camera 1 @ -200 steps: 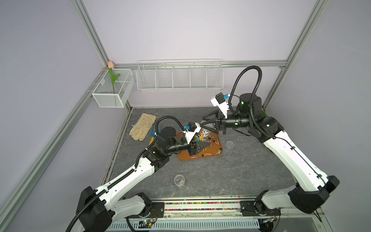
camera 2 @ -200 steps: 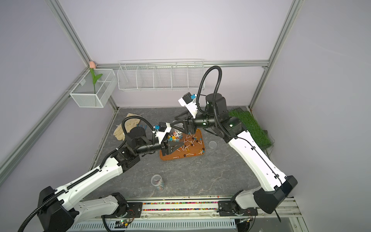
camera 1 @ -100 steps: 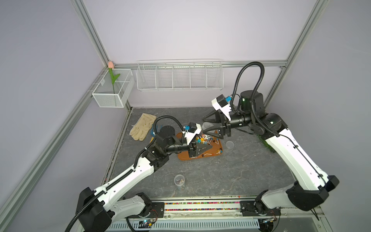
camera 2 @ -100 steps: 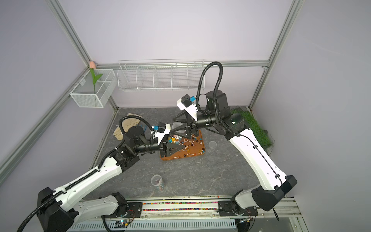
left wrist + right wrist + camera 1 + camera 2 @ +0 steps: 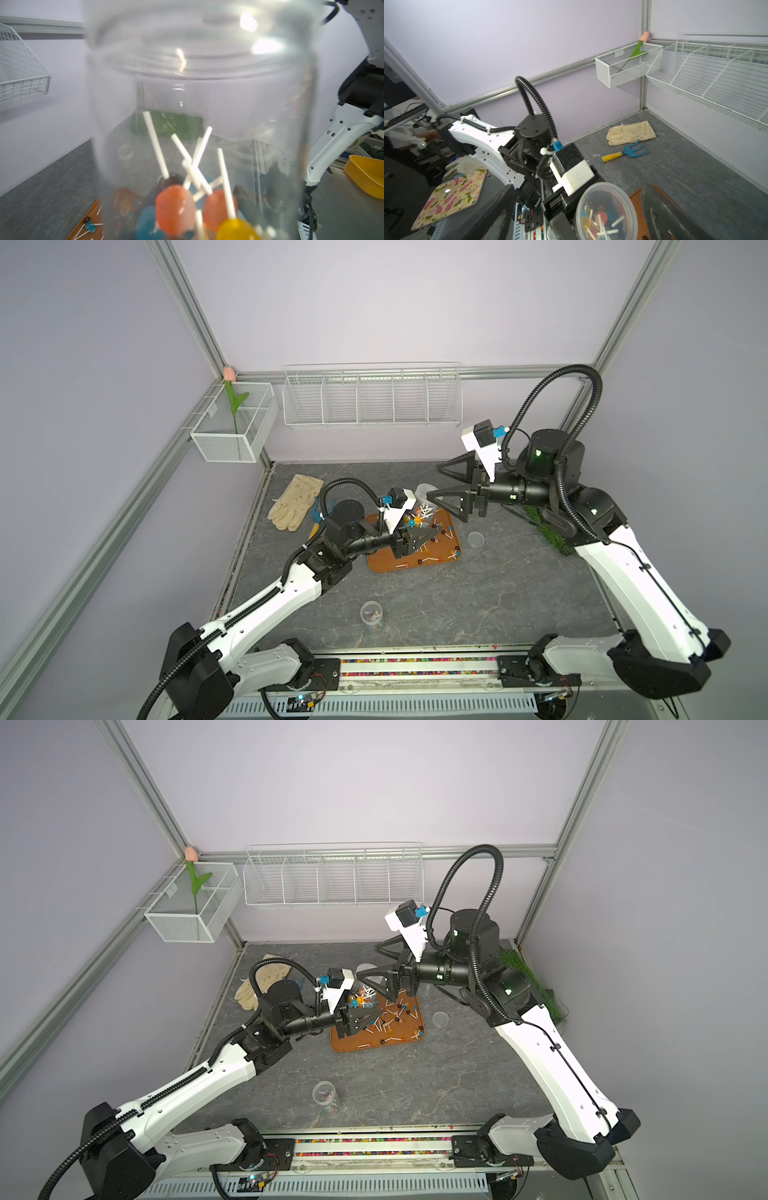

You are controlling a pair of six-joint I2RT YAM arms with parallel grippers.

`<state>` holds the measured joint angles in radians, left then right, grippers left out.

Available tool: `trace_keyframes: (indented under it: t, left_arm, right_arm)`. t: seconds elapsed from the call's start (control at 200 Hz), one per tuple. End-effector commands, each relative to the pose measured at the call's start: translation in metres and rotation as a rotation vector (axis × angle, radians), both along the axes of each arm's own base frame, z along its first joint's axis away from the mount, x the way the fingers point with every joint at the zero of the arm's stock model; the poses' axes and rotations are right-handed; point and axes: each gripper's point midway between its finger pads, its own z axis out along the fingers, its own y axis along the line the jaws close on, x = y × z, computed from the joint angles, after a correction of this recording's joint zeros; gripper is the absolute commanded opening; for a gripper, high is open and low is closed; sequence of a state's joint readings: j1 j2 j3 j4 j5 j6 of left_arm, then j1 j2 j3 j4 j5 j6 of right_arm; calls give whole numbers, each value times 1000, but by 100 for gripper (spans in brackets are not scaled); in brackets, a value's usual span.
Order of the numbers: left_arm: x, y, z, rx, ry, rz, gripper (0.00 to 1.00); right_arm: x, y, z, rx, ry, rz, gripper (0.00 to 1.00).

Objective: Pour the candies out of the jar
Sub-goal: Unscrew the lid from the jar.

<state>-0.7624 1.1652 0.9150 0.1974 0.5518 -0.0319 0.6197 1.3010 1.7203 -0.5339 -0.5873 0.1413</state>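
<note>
Clear plastic jar (image 5: pixel 420 506), lid off, clamped in my left fingers (image 5: pixel 417 540) above the brown tray (image 5: pixel 388 563) near the middle of the table (image 5: pixel 478 605). Some candies (image 5: pixel 176 207) sit in the jar's bottom; others lie scattered on the tray. My right fingers (image 5: pixel 455 501) stand wide apart on either side of the jar's mouth; contact not discernible.
</note>
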Motion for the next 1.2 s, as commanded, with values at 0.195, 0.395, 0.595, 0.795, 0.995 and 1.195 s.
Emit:
trace_keyframes:
  t: [0.195, 0.395, 0.595, 0.795, 0.995, 1.195]
  left_arm:
    - [16, 1, 3, -14, -49, 83, 39]
    - [17, 2, -1, -6, -46, 90, 39]
    - [16, 4, -2, -2, -48, 97, 39]
    - [15, 5, 0, -6, -52, 98, 39]
    - [15, 7, 3, -13, -57, 104, 39]
    - [9, 9, 8, -22, -59, 89, 39]
  right_arm:
    - [36, 6, -43, -35, 209, -193, 98]
    - [40, 19, -49, -32, 230, -171, 96]
    - [41, 26, -59, -58, 236, -151, 78]
    - [41, 28, -60, -61, 232, -138, 58]
    - [39, 30, -64, -67, 236, -115, 50]
    - [24, 36, -56, -65, 158, -2, 50]
